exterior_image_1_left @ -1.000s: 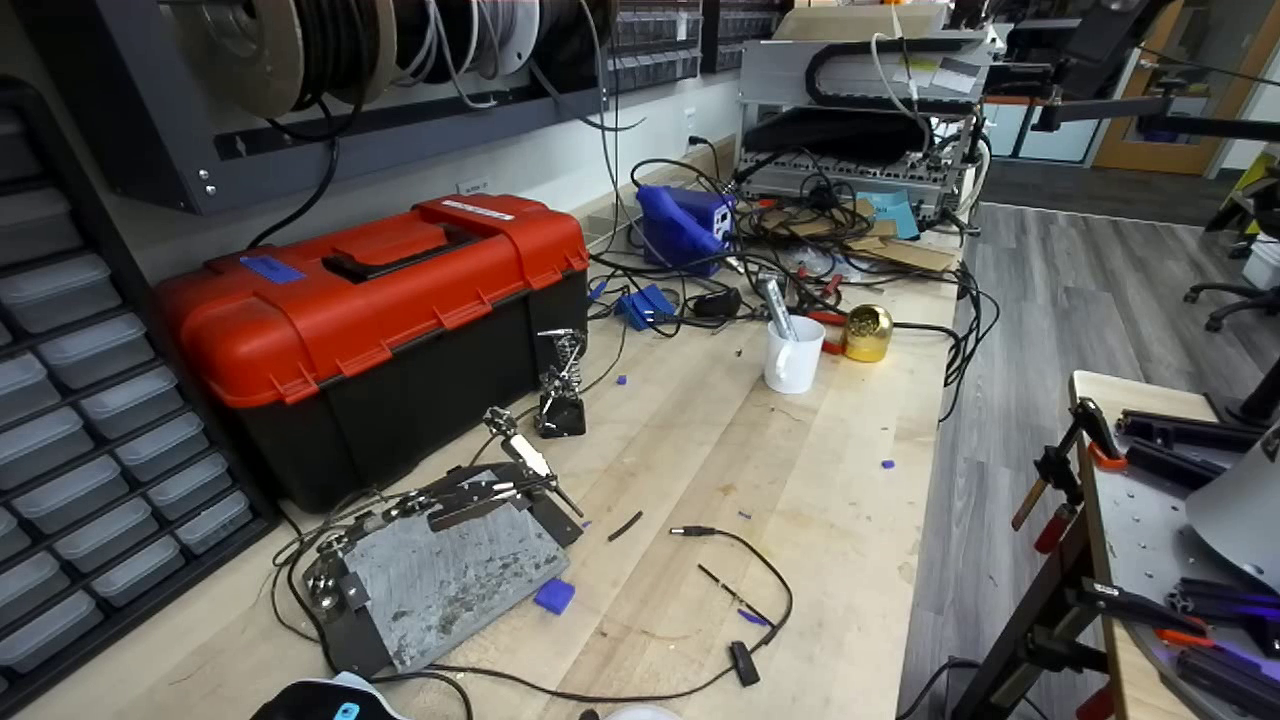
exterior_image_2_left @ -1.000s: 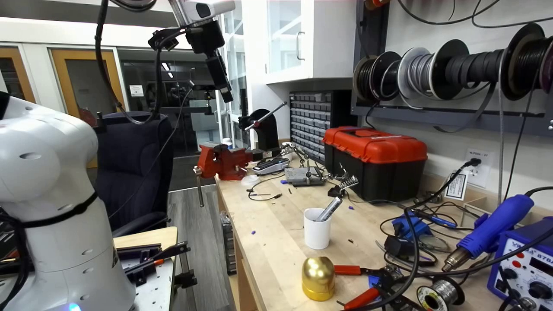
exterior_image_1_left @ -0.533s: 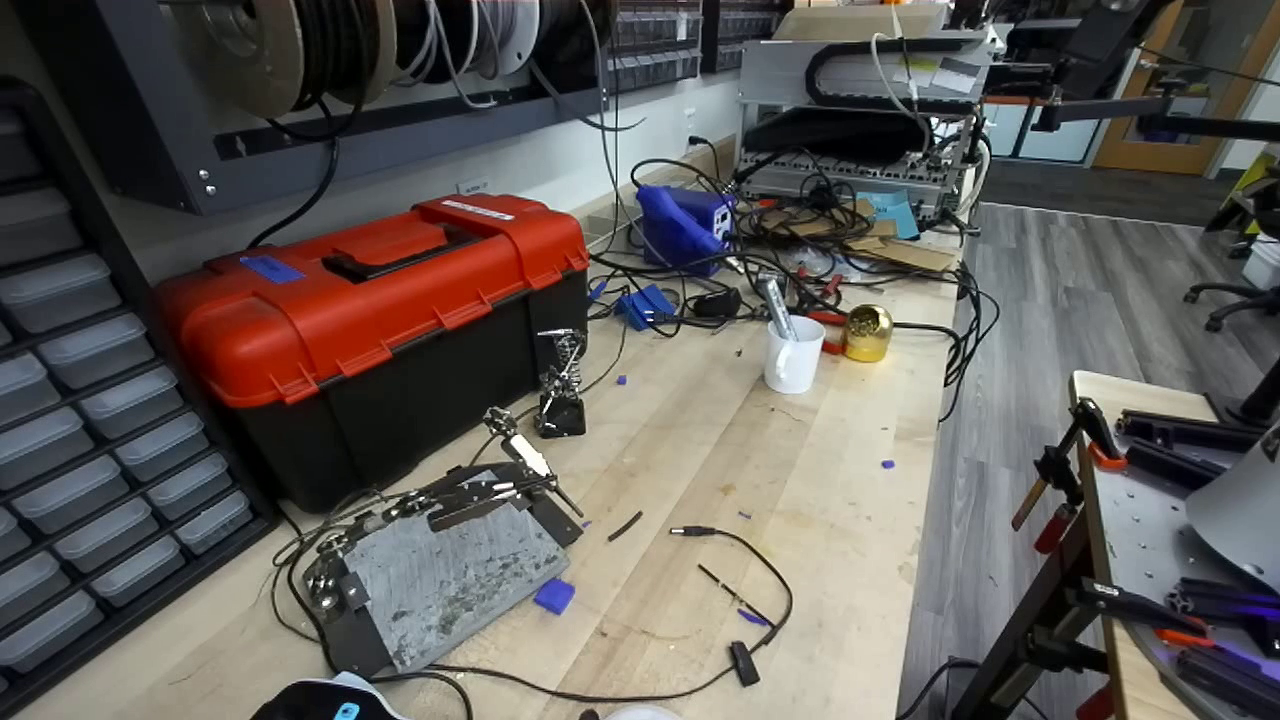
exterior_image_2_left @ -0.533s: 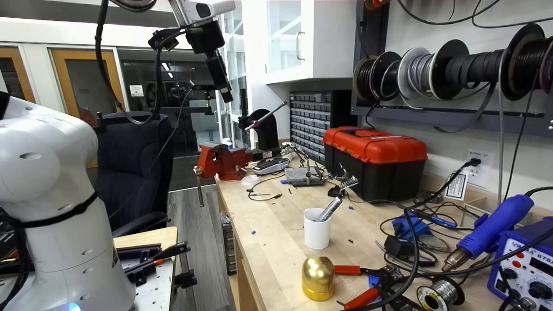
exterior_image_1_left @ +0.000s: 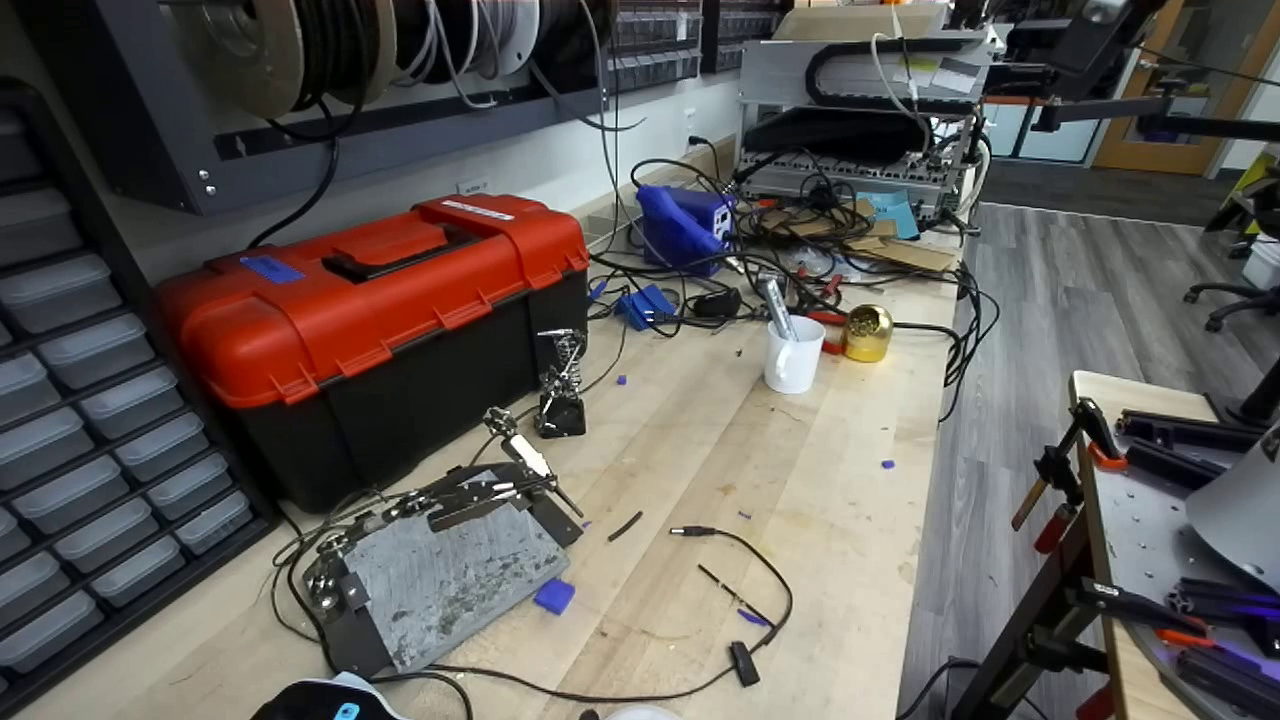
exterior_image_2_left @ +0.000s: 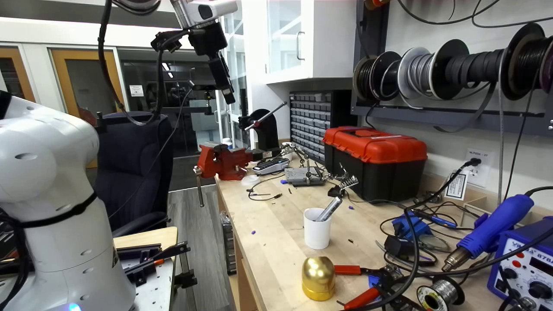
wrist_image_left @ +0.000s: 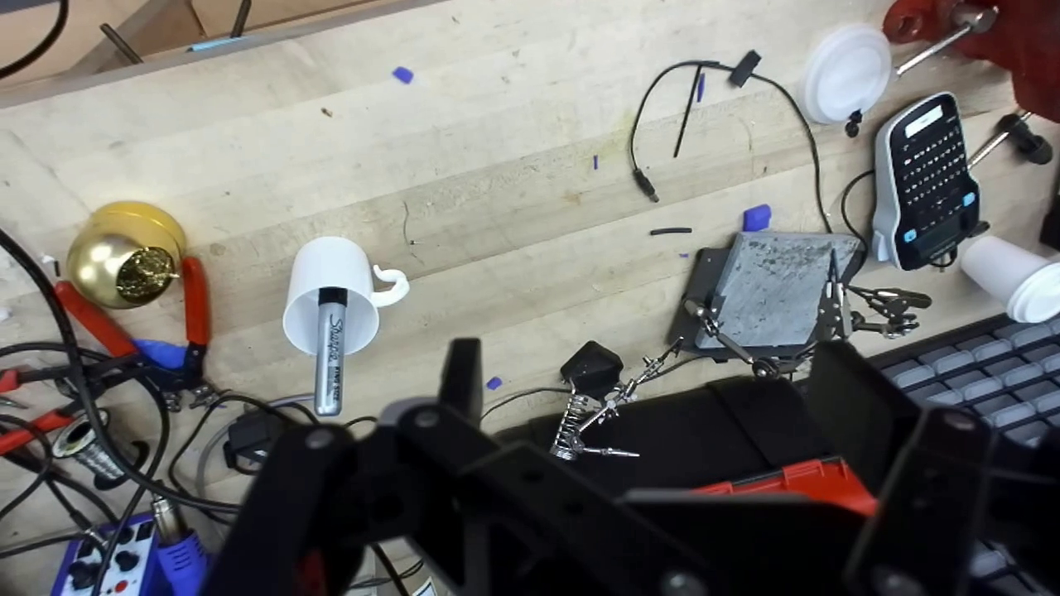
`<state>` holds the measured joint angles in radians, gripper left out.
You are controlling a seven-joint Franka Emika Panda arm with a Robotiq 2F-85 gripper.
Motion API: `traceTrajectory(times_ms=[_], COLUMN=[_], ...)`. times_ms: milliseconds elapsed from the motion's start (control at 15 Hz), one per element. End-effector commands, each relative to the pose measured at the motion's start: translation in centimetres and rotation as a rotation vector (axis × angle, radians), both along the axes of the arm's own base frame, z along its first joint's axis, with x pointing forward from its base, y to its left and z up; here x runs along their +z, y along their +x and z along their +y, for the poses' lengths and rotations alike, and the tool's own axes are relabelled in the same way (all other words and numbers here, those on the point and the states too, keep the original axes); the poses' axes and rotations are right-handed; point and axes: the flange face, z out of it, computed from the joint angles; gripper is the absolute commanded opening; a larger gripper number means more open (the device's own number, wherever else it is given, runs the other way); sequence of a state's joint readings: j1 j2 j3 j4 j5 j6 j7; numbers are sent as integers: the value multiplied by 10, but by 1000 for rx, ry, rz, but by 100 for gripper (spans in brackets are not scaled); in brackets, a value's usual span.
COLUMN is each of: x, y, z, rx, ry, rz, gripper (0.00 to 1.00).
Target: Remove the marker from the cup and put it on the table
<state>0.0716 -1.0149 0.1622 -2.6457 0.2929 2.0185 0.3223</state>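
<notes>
The marker is a slim grey pen with a black end and "Sharpie" lettering. It leans inside the white cup, its grey end sticking out past the rim. The marker and the cup also show in both exterior views, the marker tilted in the upright cup. The cup stands on the light wooden table. My gripper is open and empty, its two black fingers wide apart. In an exterior view the gripper hangs high above the table, well away from the cup.
A gold round holder and red-handled pliers lie close to the cup. A red and black toolbox stands along the wall. Cables, a blue soldering station, a grey plate with clamps and a red vise are around.
My arm and gripper have shifted slightly to the right and down in an exterior view over the last half second. The marker and cup have not moved.
</notes>
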Motion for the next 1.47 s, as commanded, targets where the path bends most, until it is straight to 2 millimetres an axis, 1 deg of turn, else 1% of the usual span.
traceTrajectory(times_ms=[0,333,533,800,1000,1400], x=[0,0,-2,-7,-12,-21], y=[0,0,12,38,64,116], z=[0,0,-6,-21,-34,-56], rx=[-1,-1,-2,-36,-70,-122], ry=[-1,-2,-5,-9,-21,-64], rz=[1,1,-3,-7,-12,49], gripper=[100,100,100,100,100,100])
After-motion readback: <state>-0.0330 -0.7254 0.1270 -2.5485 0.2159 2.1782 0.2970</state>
